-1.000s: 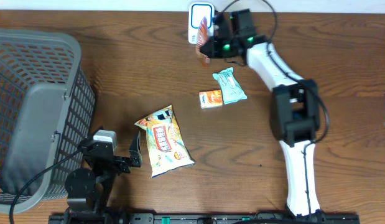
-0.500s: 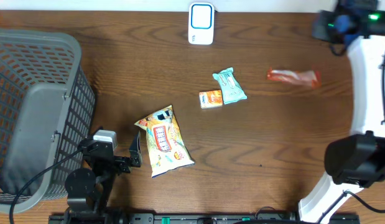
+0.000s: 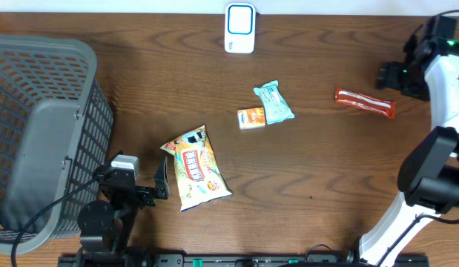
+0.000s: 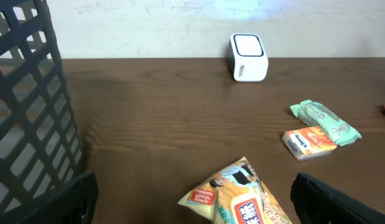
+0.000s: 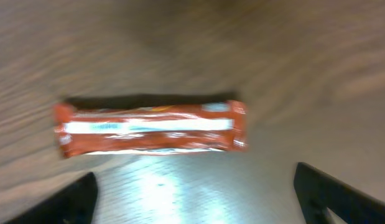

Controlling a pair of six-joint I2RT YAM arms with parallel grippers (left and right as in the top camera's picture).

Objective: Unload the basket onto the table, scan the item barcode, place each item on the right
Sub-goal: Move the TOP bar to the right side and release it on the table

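Red bar (image 5: 152, 127): flat on the table (image 3: 325, 185), right side; well apart from the scanner (image 3: 239, 28)
Right gripper (image 5: 193, 196): fingers wide apart beside the bar; holding nothing
Left gripper (image 4: 193, 196): fingers apart; empty
Step, as judged: pinch the red bar again; keep its barcode uncovered, facing the scanner
Surface: dark wood grain; some glare
Room: pale wall (image 4: 148, 25) behind

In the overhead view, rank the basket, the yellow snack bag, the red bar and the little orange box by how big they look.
Largest to smallest:
1. gray basket
2. yellow snack bag
3. red bar
4. orange box
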